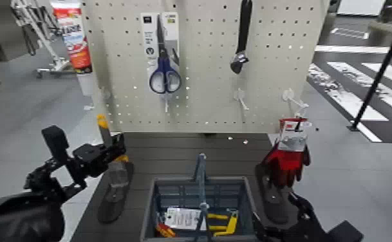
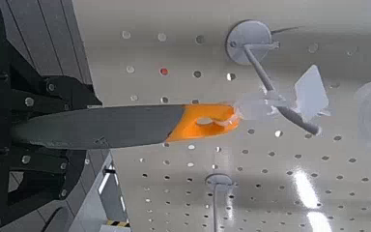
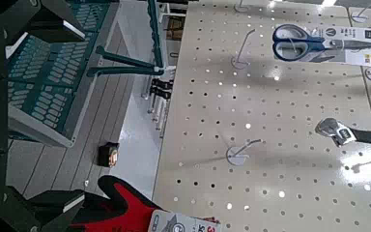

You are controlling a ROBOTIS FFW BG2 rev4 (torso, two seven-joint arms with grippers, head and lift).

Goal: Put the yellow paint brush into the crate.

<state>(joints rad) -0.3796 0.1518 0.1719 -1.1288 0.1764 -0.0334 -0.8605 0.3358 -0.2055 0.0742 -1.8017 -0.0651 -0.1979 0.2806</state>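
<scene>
My left gripper (image 1: 110, 156) is shut on the yellow paint brush (image 1: 111, 151) and holds it upright above the table's left side. The yellow-orange handle tip (image 1: 102, 121) points up and the pale bristles (image 1: 117, 174) hang down. In the left wrist view the dark handle (image 2: 106, 126) runs out from the gripper (image 2: 34, 128) to its orange tip (image 2: 205, 121), in front of the pegboard. The grey-blue crate (image 1: 166, 196) with its tall bar handle (image 1: 201, 177) stands at the table's front middle, to the right of the brush; it also shows in the right wrist view (image 3: 63, 68). My right gripper (image 1: 299, 215) waits open at the front right.
A pegboard (image 1: 205, 77) behind the table holds blue scissors (image 1: 165, 71), a black wrench (image 1: 242, 38) and bare hooks. A red glove (image 1: 288, 158) hangs at the right. The crate holds yellow and red tools (image 1: 224, 222) and a white card. Dark oblong shapes (image 1: 111, 196) lie beside the crate.
</scene>
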